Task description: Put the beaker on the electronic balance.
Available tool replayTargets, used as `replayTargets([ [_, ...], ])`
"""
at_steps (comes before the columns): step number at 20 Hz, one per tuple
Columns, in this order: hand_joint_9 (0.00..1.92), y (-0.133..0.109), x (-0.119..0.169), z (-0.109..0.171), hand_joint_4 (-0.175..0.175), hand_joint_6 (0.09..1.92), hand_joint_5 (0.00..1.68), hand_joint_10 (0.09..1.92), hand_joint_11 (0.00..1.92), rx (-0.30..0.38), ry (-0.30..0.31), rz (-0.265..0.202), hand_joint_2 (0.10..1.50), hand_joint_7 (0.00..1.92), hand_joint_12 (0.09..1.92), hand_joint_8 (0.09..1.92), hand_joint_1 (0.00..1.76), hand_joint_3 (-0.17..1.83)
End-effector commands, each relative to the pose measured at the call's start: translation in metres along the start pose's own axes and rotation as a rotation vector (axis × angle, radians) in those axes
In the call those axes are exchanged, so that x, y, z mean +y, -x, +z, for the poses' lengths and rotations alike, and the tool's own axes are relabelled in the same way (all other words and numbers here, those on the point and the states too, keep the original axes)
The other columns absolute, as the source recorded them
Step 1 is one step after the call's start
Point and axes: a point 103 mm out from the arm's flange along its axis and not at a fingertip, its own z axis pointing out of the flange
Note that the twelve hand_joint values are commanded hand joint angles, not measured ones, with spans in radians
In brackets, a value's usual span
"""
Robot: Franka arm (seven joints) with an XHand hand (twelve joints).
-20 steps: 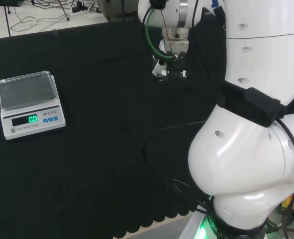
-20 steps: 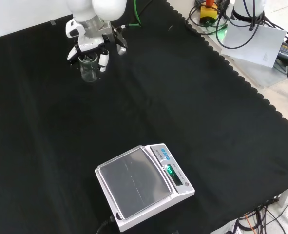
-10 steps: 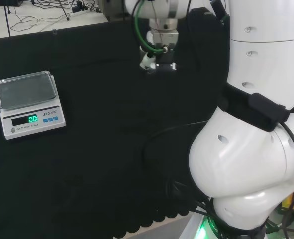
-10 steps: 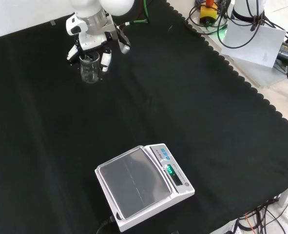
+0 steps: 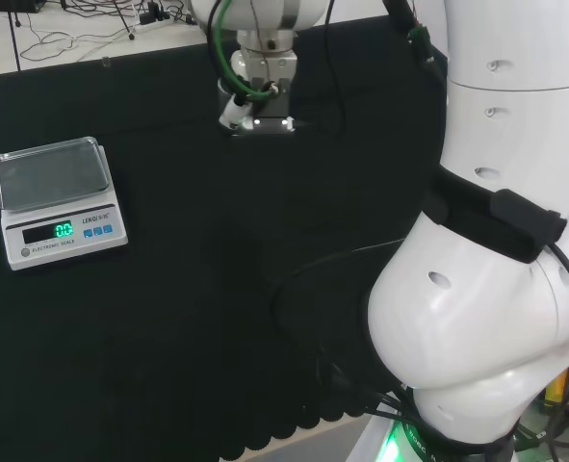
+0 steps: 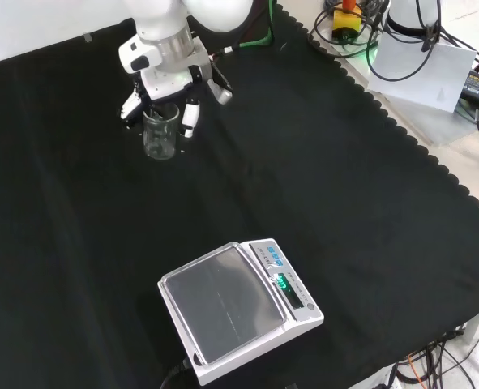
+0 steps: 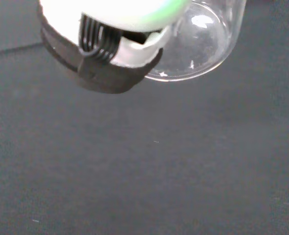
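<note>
Carrying small clear glass beaker above black-cloth counter, well apart from white electronic balance with grey pan nearer front view's bottom. Black and white robot hand clamped on beaker, fingers curled down around rim. Risks, as judgement: glass slipping out of rim-only pinch while travelling; base catching pan edge if brought in too low. Beaker upright, long axis vertical, mouth up, round base seen in wrist view.

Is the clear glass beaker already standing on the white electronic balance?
No, the clear glass beaker is in the hand, far from the white electronic balance, whose pan is bare.
</note>
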Motion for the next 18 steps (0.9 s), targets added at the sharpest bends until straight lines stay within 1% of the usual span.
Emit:
replayTargets([
  [1,1.06,-0.122,-0.029,-0.002,0.023,1.54,0.76,1.39,1.24,-0.078,-0.040,-0.185,0.88,0.77,1.03,1.64,1.15,0.81],
  [6,1.06,-0.186,-0.029,0.007,0.023,1.53,0.77,1.39,1.24,-0.099,-0.052,-0.258,0.87,0.77,1.03,1.64,1.15,0.81],
  [10,1.07,-0.226,-0.027,0.019,0.023,1.53,0.77,1.38,1.24,-0.112,-0.069,-0.297,0.87,0.77,1.04,1.64,1.16,0.82],
  [14,1.07,-0.252,-0.023,0.031,0.023,1.53,0.77,1.38,1.24,-0.121,-0.084,-0.324,0.86,0.77,1.04,1.64,1.16,0.83],
  [18,1.07,-0.271,-0.020,0.047,0.023,1.53,0.77,1.38,1.23,-0.124,-0.111,-0.340,0.86,0.77,1.04,1.64,1.16,0.83],
])
